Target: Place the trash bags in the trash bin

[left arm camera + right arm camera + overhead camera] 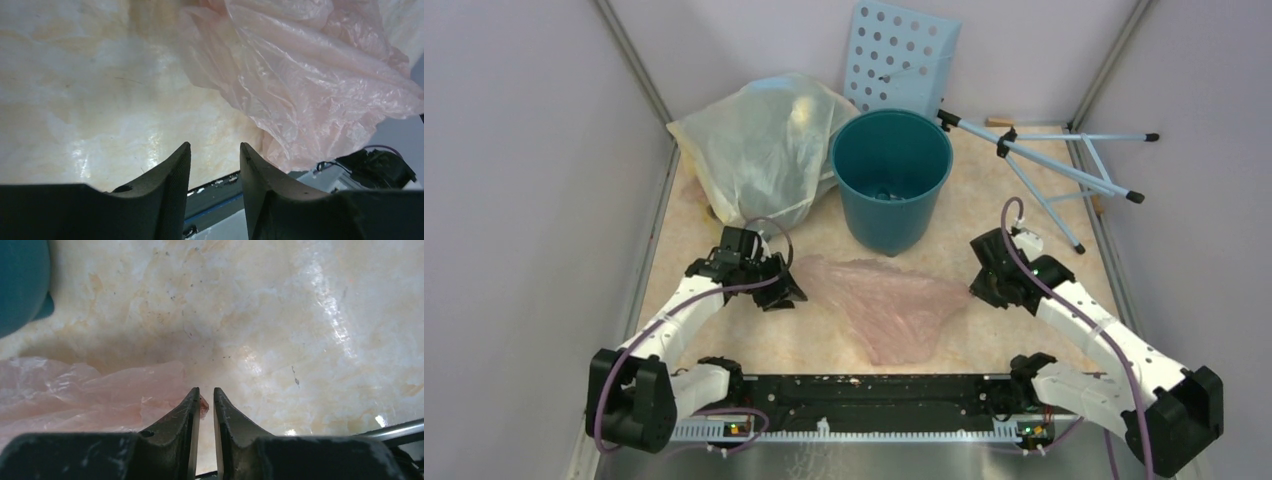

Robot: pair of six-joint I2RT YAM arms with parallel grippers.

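Observation:
The pale-pink trash bag (889,305) hangs spread out and crumpled above the table between my arms. The teal trash bin (891,180) stands upright just behind it, with its side showing in the right wrist view (20,285). My left gripper (789,295) is open and empty at the bag's left edge; in the left wrist view (214,145) the bag (300,75) is ahead and to the right. My right gripper (977,285) is at the bag's right corner. In the right wrist view (206,390) its jaws stand a narrow gap apart, and a tip of the bag (75,390) peeks beside the left finger.
A large bulging yellowish-clear sack (759,150) sits at the back left, touching the bin. A light-blue panel with round holes (899,55) leans on the back wall. A light-blue folded stand (1064,165) lies at the back right. Walls close both sides.

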